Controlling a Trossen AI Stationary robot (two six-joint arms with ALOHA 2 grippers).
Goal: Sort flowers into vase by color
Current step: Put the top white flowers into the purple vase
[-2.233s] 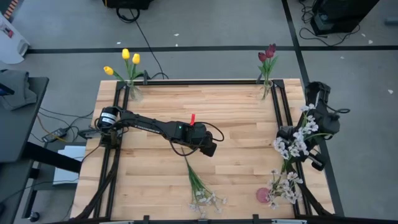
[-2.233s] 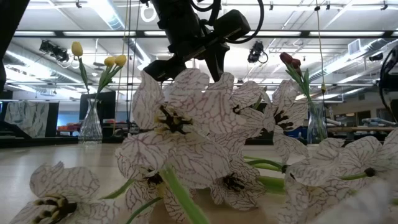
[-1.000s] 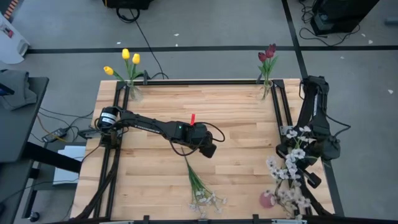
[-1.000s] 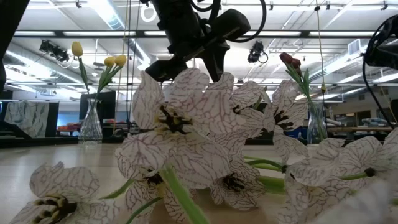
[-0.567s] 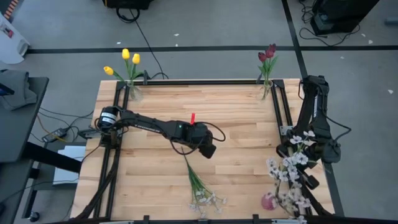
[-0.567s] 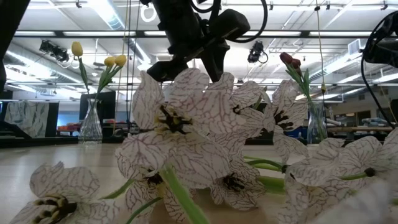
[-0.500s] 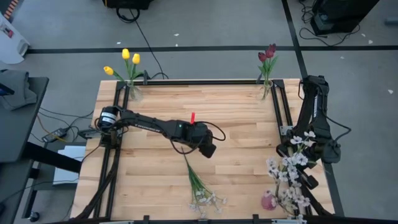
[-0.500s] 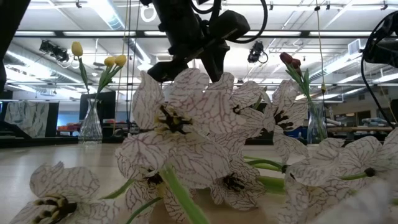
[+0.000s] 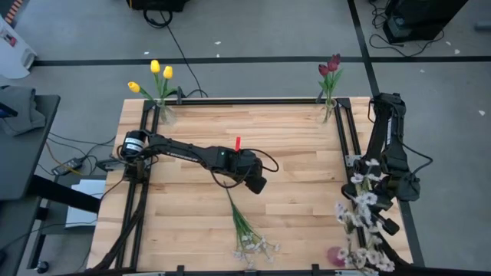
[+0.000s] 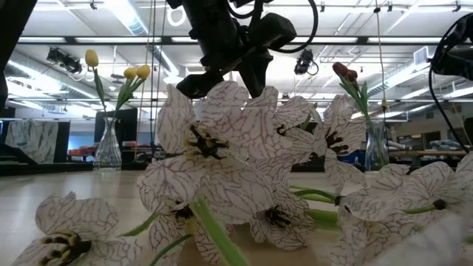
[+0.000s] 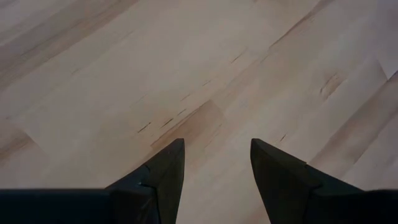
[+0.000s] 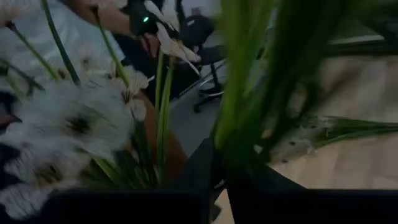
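High view: pale plank-wood worktop (image 9: 291, 130) in a black frame, no writing legible. Yellow tulips (image 9: 156, 74) and dark red tulips (image 9: 331, 66) stand in clear vases at the far corners. One whitish spray (image 9: 249, 234) lies near the front edge.

Left wrist view: left gripper (image 11: 214, 154) hovers over bare wood, fingers apart.

Right wrist view: right gripper (image 12: 221, 171) fingers pinch green stems (image 12: 239, 81) of papery blossoms at the worktop's right edge
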